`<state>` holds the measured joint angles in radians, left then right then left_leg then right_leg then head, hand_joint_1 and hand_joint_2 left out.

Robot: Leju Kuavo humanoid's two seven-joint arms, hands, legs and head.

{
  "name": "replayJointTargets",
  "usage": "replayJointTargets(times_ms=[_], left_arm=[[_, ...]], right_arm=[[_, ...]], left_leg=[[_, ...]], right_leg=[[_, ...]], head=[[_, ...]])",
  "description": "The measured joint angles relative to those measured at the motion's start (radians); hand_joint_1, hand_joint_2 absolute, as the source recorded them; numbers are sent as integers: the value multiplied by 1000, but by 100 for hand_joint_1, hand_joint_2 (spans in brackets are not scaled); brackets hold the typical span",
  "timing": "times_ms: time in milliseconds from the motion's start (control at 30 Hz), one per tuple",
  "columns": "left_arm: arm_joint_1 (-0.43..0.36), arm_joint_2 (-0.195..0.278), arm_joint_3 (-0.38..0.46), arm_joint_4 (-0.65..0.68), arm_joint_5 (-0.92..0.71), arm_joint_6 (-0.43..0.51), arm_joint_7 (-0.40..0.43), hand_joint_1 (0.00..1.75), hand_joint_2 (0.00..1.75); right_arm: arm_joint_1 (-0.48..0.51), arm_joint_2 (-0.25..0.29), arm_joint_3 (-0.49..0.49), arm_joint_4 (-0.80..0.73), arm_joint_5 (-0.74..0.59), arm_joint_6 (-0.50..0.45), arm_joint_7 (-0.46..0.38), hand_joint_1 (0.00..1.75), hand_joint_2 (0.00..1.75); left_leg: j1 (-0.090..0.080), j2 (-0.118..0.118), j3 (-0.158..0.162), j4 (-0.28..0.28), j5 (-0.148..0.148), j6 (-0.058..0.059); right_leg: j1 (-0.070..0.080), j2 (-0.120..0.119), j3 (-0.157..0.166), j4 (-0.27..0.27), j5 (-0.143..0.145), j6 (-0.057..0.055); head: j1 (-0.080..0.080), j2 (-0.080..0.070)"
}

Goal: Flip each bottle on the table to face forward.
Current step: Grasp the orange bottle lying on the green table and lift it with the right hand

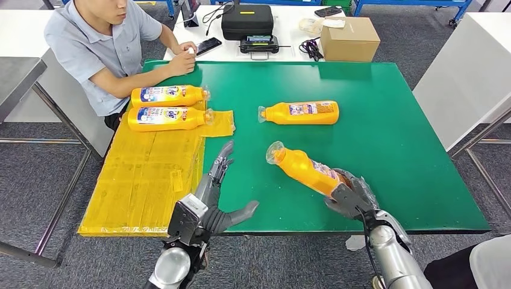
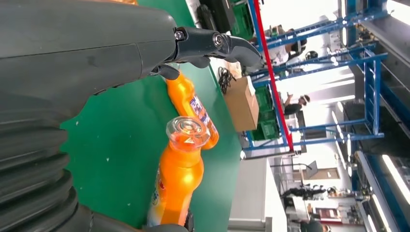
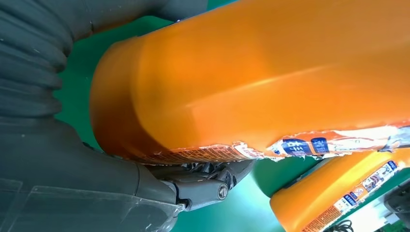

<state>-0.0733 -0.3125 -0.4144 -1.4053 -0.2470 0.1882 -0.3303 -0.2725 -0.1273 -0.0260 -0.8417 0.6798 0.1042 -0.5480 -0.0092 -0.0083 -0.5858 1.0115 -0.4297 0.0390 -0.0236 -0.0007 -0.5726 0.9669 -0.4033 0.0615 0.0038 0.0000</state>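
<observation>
Two hands are at work near the frame's lower edge. The right hand (image 1: pixel 351 197), lower right in the head view, grips the base of an orange bottle (image 1: pixel 307 171) whose clear cap points up-left, tilted above the green table (image 1: pixel 391 150); the right wrist view shows the fingers (image 3: pixel 208 183) wrapped under the bottle's base. To finish the turn well, I judge the hand should roll the bottle about its long axis until the label faces up, then lay it flat before letting go. The left hand (image 1: pixel 211 201), lower centre, is wide open and holds nothing. A second bottle (image 1: pixel 299 112) lies at centre, and two labelled bottles (image 1: pixel 166 106) lie on the yellow mat (image 1: pixel 144 174) at left, beside a seated person (image 1: pixel 102 48).
</observation>
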Motion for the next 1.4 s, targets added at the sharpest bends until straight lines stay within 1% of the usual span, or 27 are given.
replayJointTargets(times_ms=[167,300,433,567,767,933,1000,1167,1300,1400], left_arm=[[3,-1,11,0,6,19,0,0,175],[5,-2,18,2,49,18,29,0,175],[5,-3,23,28,148,-57,82,0,175],[3,-3,23,59,174,-93,94,0,175],[2,-3,24,81,181,-100,98,0,175],[-5,-3,20,115,238,-177,132,0,175],[-11,-3,17,138,255,-189,131,0,175],[-23,-5,13,174,257,-170,111,0,175],[-34,-6,0,177,179,-87,60,0,175],[-43,-7,-10,174,173,-69,54,0,175]], right_arm=[[34,8,0,-60,-29,-3,5,175,175],[67,33,5,-140,-76,0,14,175,175],[86,84,14,-227,-109,3,27,175,175],[86,122,29,-278,-115,3,35,175,175],[86,141,34,-307,-117,3,36,175,175],[80,155,48,-310,-123,6,27,175,175],[76,165,66,-311,-116,5,24,175,175],[75,195,117,-323,-103,-15,29,175,175],[83,216,140,-337,-116,-28,37,175,175],[87,231,148,-343,-123,-32,42,175,175]], left_leg=[[0,0,-2,0,0,0],[0,0,-5,0,0,0],[0,0,-9,0,1,0],[0,-2,-10,0,1,0],[-1,-2,-13,0,1,0],[-1,-1,-13,0,1,0],[-1,-1,-13,0,1,0],[1,-1,-13,0,1,0],[1,-2,-14,0,1,0],[0,-1,-14,0,1,0]], right_leg=[[0,0,0,0,0,0],[0,0,-2,0,0,0],[0,0,-6,1,0,0],[0,0,-8,1,0,0],[-1,-1,-10,1,0,0],[-1,0,-10,1,0,0],[0,0,-11,1,0,0],[0,0,-11,1,0,0],[0,0,-12,1,0,0],[0,0,-12,1,0,0]], head=[[0,0],[0,0],[0,0],[0,0],[0,0],[0,0],[0,0],[0,0],[0,0],[0,0]])
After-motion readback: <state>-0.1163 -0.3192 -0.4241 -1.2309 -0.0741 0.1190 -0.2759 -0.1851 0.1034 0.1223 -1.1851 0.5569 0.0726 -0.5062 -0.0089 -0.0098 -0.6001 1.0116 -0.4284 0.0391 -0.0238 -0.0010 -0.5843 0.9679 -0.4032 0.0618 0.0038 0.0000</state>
